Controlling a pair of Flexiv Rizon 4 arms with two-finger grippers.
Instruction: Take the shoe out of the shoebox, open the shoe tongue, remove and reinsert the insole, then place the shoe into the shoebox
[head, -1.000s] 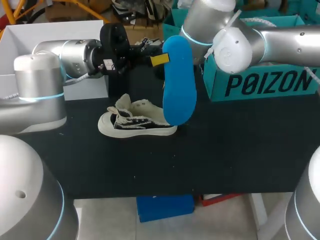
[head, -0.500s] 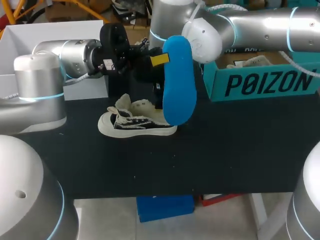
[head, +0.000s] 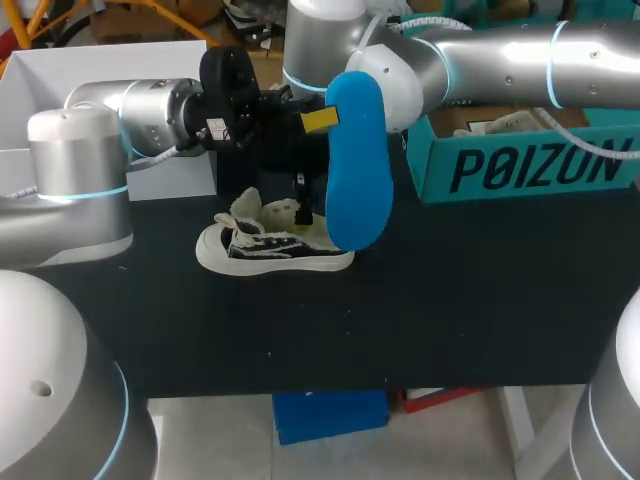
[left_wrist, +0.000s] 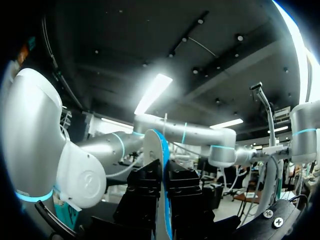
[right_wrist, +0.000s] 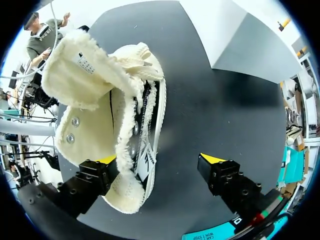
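the shoe (head: 270, 245) lies on the surface (head: 450, 300), out of the shoebox (head: 520, 170), tongue open. the left hand (left_wrist: 164, 195) grips the removed insole (head: 358, 170) upright beside it. the right hand (right_wrist: 160, 160) hangs open over the shoe. reinserting and boxing remain.

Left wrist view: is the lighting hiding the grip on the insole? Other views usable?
Left wrist view: ceiling lamps glare behind, the left pincer is a dark silhouette clamping the edge-on insole. Right wrist view: the shoe is brightly lit beside the open right pincer. Head view: even light, no glare.

Black table (head: 450, 300): shoe (head: 272, 250) upright mid-table; teal shoebox (head: 520, 165) far right; white box (head: 60, 70) far left.
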